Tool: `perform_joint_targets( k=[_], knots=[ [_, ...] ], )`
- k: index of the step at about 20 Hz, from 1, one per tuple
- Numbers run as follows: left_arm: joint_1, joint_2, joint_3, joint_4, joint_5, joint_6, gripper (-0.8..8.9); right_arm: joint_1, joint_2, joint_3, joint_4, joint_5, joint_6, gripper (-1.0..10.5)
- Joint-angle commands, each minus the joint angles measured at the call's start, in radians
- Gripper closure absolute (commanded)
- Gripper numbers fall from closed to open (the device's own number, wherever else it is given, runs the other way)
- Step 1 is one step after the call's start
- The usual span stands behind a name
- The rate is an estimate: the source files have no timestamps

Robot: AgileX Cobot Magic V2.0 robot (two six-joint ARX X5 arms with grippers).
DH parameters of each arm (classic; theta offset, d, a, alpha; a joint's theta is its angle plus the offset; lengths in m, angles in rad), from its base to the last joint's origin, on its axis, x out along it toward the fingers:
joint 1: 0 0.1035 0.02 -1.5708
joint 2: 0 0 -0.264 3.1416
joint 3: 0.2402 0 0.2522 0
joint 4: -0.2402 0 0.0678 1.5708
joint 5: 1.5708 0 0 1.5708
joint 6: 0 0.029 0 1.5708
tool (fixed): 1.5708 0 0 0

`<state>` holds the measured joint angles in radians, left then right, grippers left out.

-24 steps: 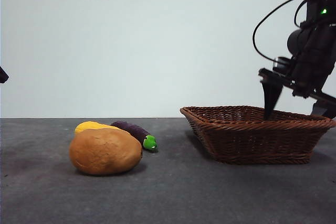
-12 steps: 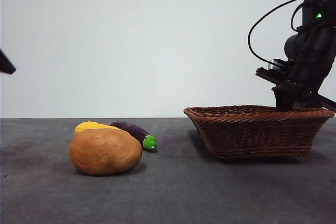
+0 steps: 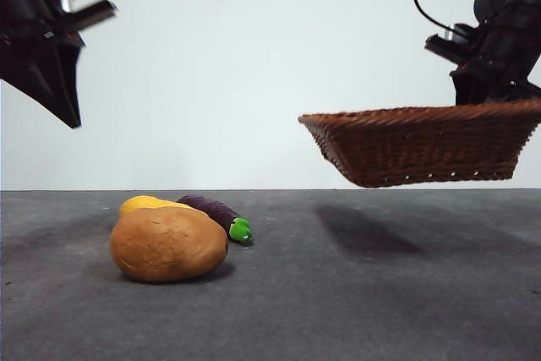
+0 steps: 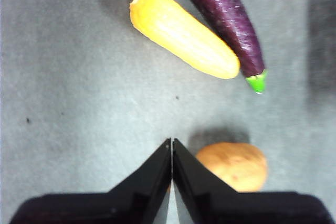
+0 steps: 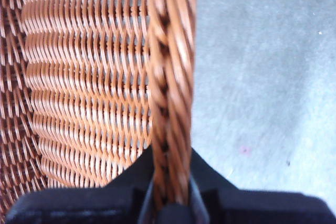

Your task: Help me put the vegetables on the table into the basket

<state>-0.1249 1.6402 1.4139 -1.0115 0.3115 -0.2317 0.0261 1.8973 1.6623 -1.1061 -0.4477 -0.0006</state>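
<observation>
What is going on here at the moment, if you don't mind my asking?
The right gripper is clamped on the braided rim of the wicker basket and holds it in the air, clear of the table. The left gripper, jaws shut and empty, hovers above the three vegetables: the potato, the yellow-orange one and the eggplant. All three lie on the table, none in the basket yet.

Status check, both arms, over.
Right gripper clamped on basket rim, basket airborne. Left gripper shut, above potato. Vegetables on table. Nothing blocking.
</observation>
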Motion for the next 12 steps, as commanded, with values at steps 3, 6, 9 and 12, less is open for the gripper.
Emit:
perform_joint_targets(
  k=[3, 6, 9, 12],
  knots=[
    [-0.034, 0.172, 0.177, -0.135, -0.113, 0.038, 8.04, 0.014, -0.057, 0.005, -0.046, -0.050, -0.043, 9.6],
    [-0.040, 0.240, 0.273, -0.200, -0.114, -0.071, 7.67, 0.033, -0.074, 0.005, -0.056, -0.054, -0.045, 9.6],
    [-0.045, 0.244, 0.284, -0.102, -0.182, -0.264, 7.41, 0.060, -0.076, 0.005, -0.088, -0.051, -0.066, 9.6],
    [-0.077, 0.245, 0.284, -0.003, -0.188, -0.458, 6.24, 0.077, -0.076, 0.005, -0.098, -0.055, -0.083, 9.6]
  ],
)
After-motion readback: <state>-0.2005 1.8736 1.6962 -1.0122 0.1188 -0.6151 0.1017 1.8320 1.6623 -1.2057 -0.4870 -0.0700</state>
